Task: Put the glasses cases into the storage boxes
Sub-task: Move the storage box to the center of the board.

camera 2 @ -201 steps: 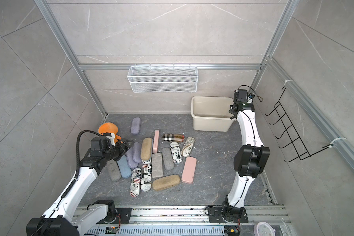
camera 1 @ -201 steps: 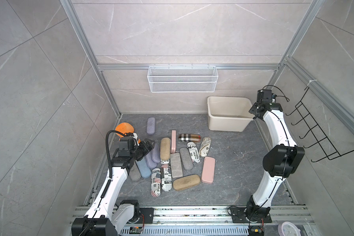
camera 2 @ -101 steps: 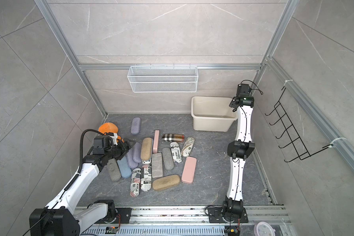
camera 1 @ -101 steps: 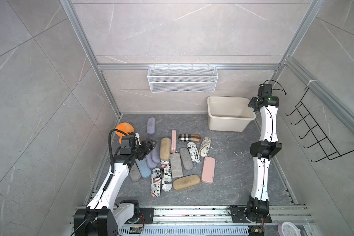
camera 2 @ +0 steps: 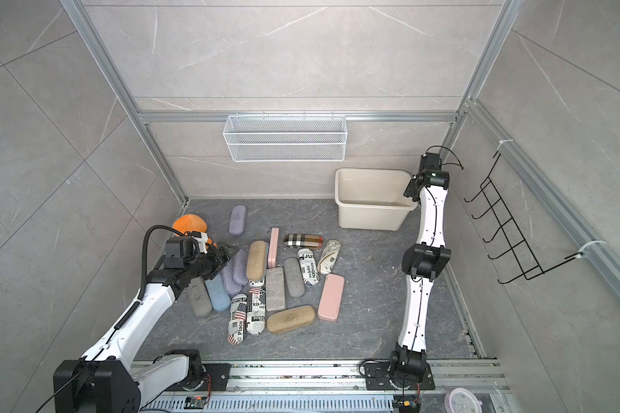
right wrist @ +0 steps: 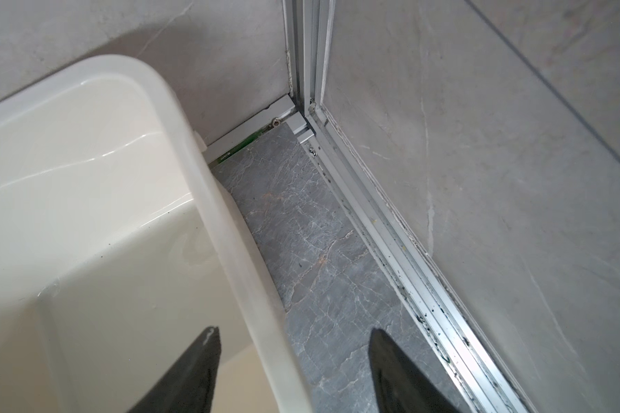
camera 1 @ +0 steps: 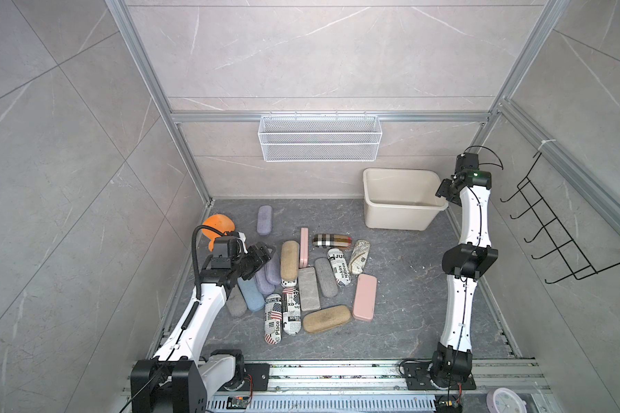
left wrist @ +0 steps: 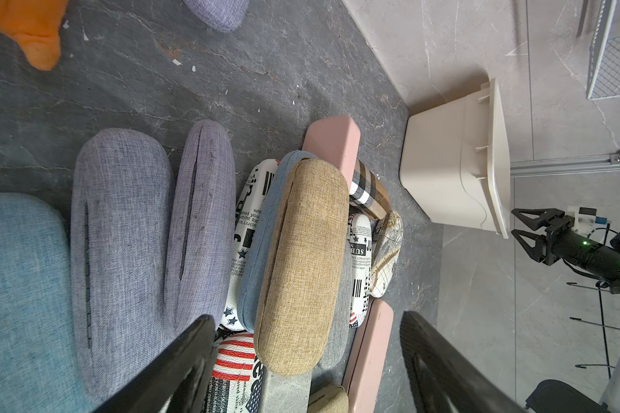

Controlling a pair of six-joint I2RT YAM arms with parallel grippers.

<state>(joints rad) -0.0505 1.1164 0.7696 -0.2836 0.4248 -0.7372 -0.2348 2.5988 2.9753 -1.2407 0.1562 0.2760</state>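
Observation:
Several glasses cases (camera 1: pixel 308 282) lie in a loose pile on the grey floor, in both top views, among them a tan case (camera 1: pixel 289 259), lilac cases (left wrist: pixel 122 229) and a pink case (camera 1: pixel 364 296). My left gripper (camera 1: pixel 262 252) hovers open over the pile's left side. In the left wrist view the left gripper (left wrist: pixel 305 316) has the tan case's (left wrist: pixel 301 257) near end between its fingers, untouched. The cream storage box (camera 1: pixel 398 172) stands empty at the back right. My right gripper (camera 1: pixel 444 193) is open at its right rim; in the right wrist view the right gripper (right wrist: pixel 294 329) straddles the rim (right wrist: pixel 208 200).
An orange plush toy (camera 1: pixel 218 225) sits at the left wall behind the left arm. A white wire mesh basket (camera 1: pixel 319 137) hangs on the back wall. A black wire rack (camera 1: pixel 552 229) sticks out from the right wall. Aluminium rails edge the floor.
My left gripper has stayed almost still over the pile. The right arm's elbow has swung in from the right wall, with its gripper staying at the box's right rim.

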